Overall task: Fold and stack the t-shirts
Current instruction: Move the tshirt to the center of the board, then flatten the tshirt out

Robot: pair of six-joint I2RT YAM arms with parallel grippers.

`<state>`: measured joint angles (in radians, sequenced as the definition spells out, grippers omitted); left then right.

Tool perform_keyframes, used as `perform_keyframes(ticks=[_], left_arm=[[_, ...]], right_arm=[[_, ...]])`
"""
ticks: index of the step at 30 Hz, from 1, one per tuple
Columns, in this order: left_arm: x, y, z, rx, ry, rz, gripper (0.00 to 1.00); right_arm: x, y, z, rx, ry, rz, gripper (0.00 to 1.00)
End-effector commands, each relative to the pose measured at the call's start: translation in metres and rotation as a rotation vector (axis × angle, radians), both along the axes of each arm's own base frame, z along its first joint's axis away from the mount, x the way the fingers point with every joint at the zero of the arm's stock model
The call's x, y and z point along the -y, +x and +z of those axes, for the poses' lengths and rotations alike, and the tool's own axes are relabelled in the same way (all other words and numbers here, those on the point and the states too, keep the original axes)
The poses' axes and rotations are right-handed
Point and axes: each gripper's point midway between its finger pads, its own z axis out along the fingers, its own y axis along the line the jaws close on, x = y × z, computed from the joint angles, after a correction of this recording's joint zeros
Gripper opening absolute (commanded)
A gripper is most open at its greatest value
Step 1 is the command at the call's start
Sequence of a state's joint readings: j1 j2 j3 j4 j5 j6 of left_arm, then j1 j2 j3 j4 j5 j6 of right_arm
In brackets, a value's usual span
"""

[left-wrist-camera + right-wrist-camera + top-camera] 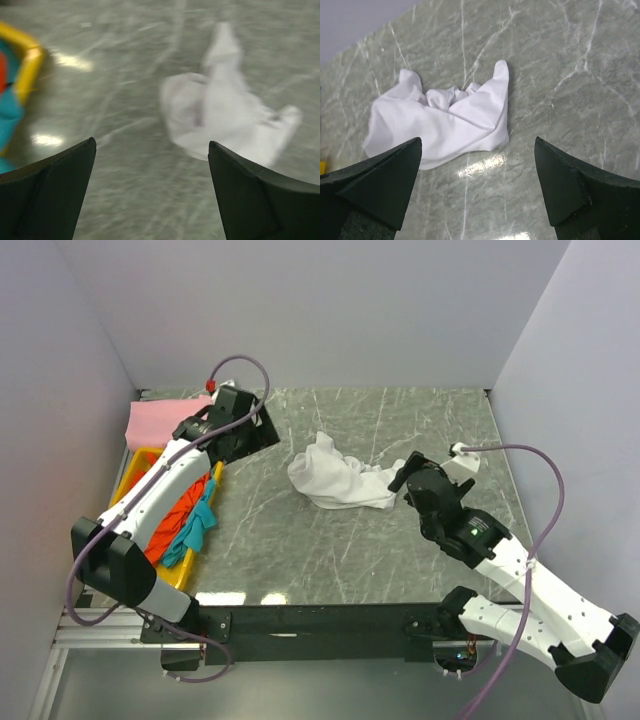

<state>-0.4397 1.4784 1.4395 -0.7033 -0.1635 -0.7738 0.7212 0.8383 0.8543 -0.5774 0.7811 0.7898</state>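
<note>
Loosely crumpled, soft white t-shirt [340,479] on marbled table [330,560].

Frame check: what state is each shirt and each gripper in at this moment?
white t-shirt: crumpled, unfolded, on the table.
pink t-shirt: flat, seemingly folded, far left corner.
orange-red t-shirt: bunched in the yellow tray.
teal t-shirt: bunched, hanging over the tray's edge.
left gripper: open, empty.
right gripper: open, empty.

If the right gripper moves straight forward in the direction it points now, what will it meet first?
Most likely the crumpled white t-shirt, lying on the table ahead of the open right gripper. Depth is unclear; it might touch bare table just before the cloth.
</note>
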Motion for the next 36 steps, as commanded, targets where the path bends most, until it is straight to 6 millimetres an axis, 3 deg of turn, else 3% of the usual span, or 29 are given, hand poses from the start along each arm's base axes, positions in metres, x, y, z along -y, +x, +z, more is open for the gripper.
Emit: perform_keyframes(ticks=[1, 3, 5, 6, 7, 8, 9, 10, 11, 12, 14, 16, 17, 18, 19, 20, 21, 22, 23, 25, 27, 30, 36], left_arm=[[-0.069, -0.021, -0.002, -0.018, 0.282, 0.188, 0.99], [-0.076, -0.027, 0.001, 0.015, 0.259, 0.232, 0.99], [-0.069, -0.028, -0.001, 0.055, 0.174, 0.232, 0.99], [-0.063, -0.028, -0.001, 0.073, 0.128, 0.221, 0.99], [-0.05, -0.033, -0.016, 0.057, 0.069, 0.171, 1.0], [-0.042, -0.035, -0.007, 0.095, 0.007, 0.144, 0.99], [-0.03, -0.024, 0.006, 0.174, -0.069, 0.127, 1.0], [-0.025, -0.027, -0.006, 0.169, -0.107, 0.112, 1.0], [-0.012, -0.029, 0.0, 0.191, -0.168, 0.056, 0.99], [-0.001, -0.02, 0.015, 0.269, -0.221, 0.016, 0.99], [0.014, -0.017, 0.009, 0.281, -0.227, -0.071, 1.0], [0.022, -0.007, 0.016, 0.313, -0.206, -0.108, 0.99], [0.026, 0.002, 0.002, 0.278, -0.18, -0.115, 1.0], [0.031, 0.008, 0.0, 0.271, -0.165, -0.129, 0.99], [0.036, 0.016, 0.008, 0.285, -0.146, -0.153, 0.99], [0.043, 0.027, -0.011, 0.24, -0.12, -0.163, 0.99], [0.049, 0.032, -0.018, 0.22, -0.108, -0.182, 0.99], [0.057, 0.041, -0.011, 0.23, -0.104, -0.205, 1.0], [0.064, 0.048, -0.039, 0.157, -0.083, -0.219, 0.99], [0.078, 0.058, -0.062, 0.076, -0.075, -0.254, 0.97], [0.088, 0.064, -0.071, 0.044, -0.074, -0.278, 0.96], [0.102, 0.071, -0.087, 0.013, -0.061, -0.311, 0.93], [0.115, 0.071, -0.115, -0.049, -0.067, -0.352, 0.88]], right_arm=[[-0.012, 0.007, 0.01, -0.003, -0.001, 0.044, 0.99], [-0.015, 0.014, 0.002, -0.025, 0.005, 0.054, 1.0], [-0.027, 0.017, -0.01, -0.075, 0.043, 0.116, 1.0], [-0.029, 0.021, -0.017, -0.099, 0.05, 0.126, 1.0], [-0.023, 0.027, -0.022, -0.117, 0.062, 0.11, 1.0], [-0.028, 0.028, -0.026, -0.14, 0.09, 0.143, 0.99], [-0.028, 0.033, -0.031, -0.153, 0.084, 0.153, 0.99], [-0.024, 0.037, -0.035, -0.162, 0.086, 0.147, 0.99], [-0.026, 0.04, -0.037, -0.169, 0.097, 0.165, 0.99], [-0.027, 0.045, -0.045, -0.193, 0.102, 0.169, 0.98], [-0.023, 0.054, -0.052, -0.221, 0.123, 0.166, 0.98], [-0.03, 0.06, -0.068, -0.278, 0.149, 0.206, 0.95], [-0.03, 0.063, -0.073, -0.294, 0.158, 0.215, 0.94], [-0.036, 0.067, -0.083, -0.326, 0.164, 0.25, 0.91], [-0.039, 0.068, -0.087, -0.34, 0.168, 0.268, 0.91], [-0.043, 0.07, -0.092, -0.356, 0.174, 0.284, 0.89], [-0.044, 0.074, -0.104, -0.392, 0.17, 0.292, 0.86], [-0.05, 0.077, -0.105, -0.402, 0.182, 0.323, 0.84], [-0.055, 0.078, -0.108, -0.418, 0.191, 0.35, 0.82], [-0.058, 0.085, -0.119, -0.456, 0.181, 0.36, 0.77], [-0.055, 0.088, -0.134, -0.503, 0.157, 0.337, 0.76], [-0.052, 0.098, -0.139, -0.525, 0.139, 0.319, 0.74], [-0.048, 0.098, -0.159, -0.596, 0.131, 0.3, 0.7]])
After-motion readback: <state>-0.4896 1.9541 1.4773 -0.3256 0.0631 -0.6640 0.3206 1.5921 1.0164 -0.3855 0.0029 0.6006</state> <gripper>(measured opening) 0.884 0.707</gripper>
